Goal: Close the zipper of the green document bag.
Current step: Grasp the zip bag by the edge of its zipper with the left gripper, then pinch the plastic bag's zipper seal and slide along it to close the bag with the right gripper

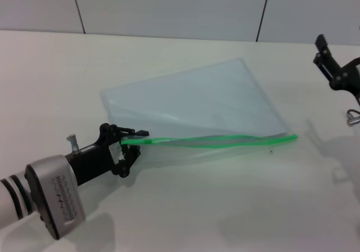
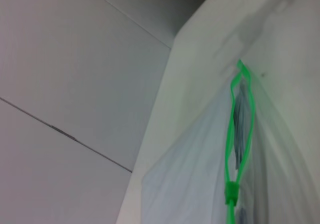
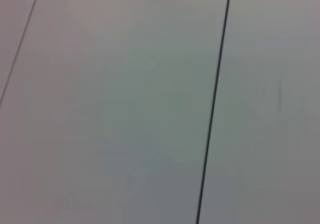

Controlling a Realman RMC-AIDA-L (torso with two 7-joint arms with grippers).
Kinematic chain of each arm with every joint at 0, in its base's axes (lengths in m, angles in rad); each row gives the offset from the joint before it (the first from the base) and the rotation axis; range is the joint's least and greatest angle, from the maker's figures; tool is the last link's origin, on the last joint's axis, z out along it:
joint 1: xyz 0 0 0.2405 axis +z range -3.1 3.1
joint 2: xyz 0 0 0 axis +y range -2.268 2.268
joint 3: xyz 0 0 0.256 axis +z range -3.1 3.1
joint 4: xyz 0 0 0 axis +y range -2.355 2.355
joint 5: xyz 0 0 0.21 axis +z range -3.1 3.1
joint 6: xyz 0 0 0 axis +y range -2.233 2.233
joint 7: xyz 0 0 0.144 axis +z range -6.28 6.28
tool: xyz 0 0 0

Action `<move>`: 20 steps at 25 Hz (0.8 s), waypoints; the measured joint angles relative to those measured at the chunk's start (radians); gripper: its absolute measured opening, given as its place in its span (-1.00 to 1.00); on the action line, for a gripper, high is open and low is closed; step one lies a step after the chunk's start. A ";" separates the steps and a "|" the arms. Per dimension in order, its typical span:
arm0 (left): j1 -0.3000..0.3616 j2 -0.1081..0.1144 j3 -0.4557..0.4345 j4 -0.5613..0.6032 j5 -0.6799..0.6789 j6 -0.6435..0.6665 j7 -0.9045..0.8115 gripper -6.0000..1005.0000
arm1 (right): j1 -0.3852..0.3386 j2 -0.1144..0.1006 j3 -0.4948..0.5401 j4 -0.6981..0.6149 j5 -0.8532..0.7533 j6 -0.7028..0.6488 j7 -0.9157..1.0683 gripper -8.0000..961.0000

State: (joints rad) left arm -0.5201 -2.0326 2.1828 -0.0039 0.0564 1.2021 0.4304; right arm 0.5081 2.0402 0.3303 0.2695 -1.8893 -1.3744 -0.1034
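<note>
The green document bag (image 1: pixel 208 100) lies flat on the white table, translucent pale blue, with its zipper (image 1: pixel 225 142) along the near edge. The two green strips stand apart for most of their length, and meet at the right end. My left gripper (image 1: pixel 136 142) is at the strip's left end, shut on that corner of the bag. In the left wrist view the zipper (image 2: pixel 229 149) runs away from the camera as an open loop, with the small green slider (image 2: pixel 231 193) close by. My right gripper (image 1: pixel 331 66) hangs raised at the far right, away from the bag.
The white table (image 1: pixel 225 207) stretches around the bag, with grey wall panels (image 1: pixel 169 4) behind it. A small metal part (image 1: pixel 353 117) of the right arm shows at the right edge. The right wrist view holds only wall panels (image 3: pixel 125 104).
</note>
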 joint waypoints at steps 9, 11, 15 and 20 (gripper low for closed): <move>-0.013 0.006 0.000 0.037 -0.005 0.008 -0.123 -0.88 | 0.082 -0.005 -0.244 -0.070 -0.165 -0.075 -0.007 0.79; -0.016 0.007 0.001 0.047 -0.005 0.008 -0.127 -0.88 | 0.117 -0.005 -0.273 -0.079 -0.242 -0.055 -0.006 0.79; -0.025 0.008 0.007 0.053 -0.004 0.010 -0.130 -0.88 | 0.169 -0.005 -0.305 -0.081 -0.366 -0.014 -0.008 0.79; -0.028 0.007 0.010 0.055 0.003 0.025 -0.140 -0.88 | 0.219 -0.002 -0.311 -0.068 -0.473 0.065 -0.033 0.79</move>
State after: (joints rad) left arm -0.5482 -2.0259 2.1930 0.0513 0.0590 1.2268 0.2904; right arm 0.7272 2.0386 0.0195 0.2014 -2.3627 -1.3090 -0.1369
